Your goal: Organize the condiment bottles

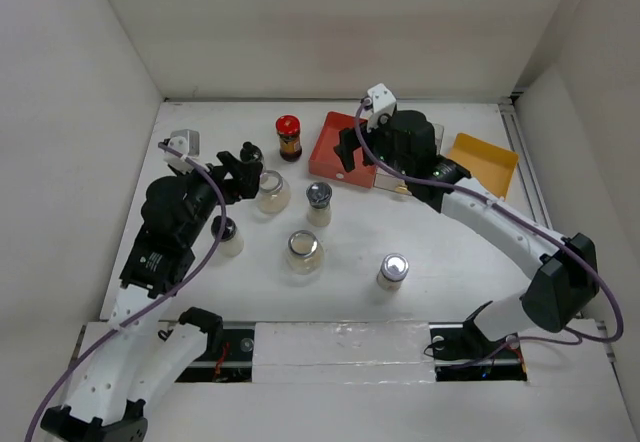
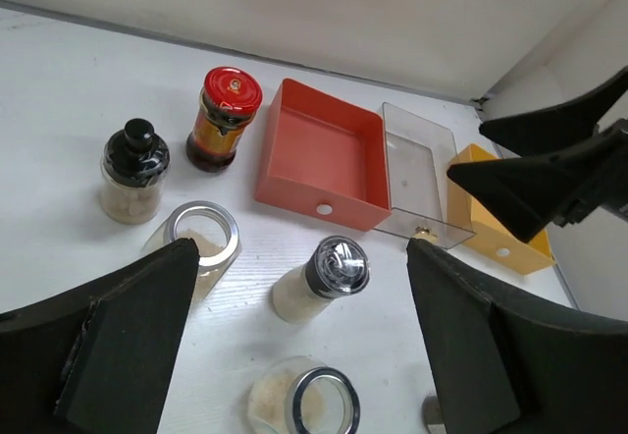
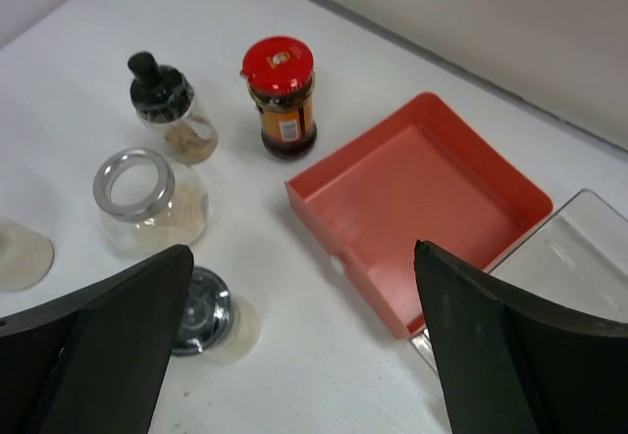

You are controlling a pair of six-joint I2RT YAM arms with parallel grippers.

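My right claw (image 3: 302, 257), wide open and empty, should centre over the red-capped jar (image 3: 281, 95) before closing; my left claw (image 1: 238, 167) is likewise open.

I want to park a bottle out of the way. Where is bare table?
Bare: between the red tray and the lone silver-lidded bottle; also the tray's own floor. Crowded: jars clustered beside the left tool.
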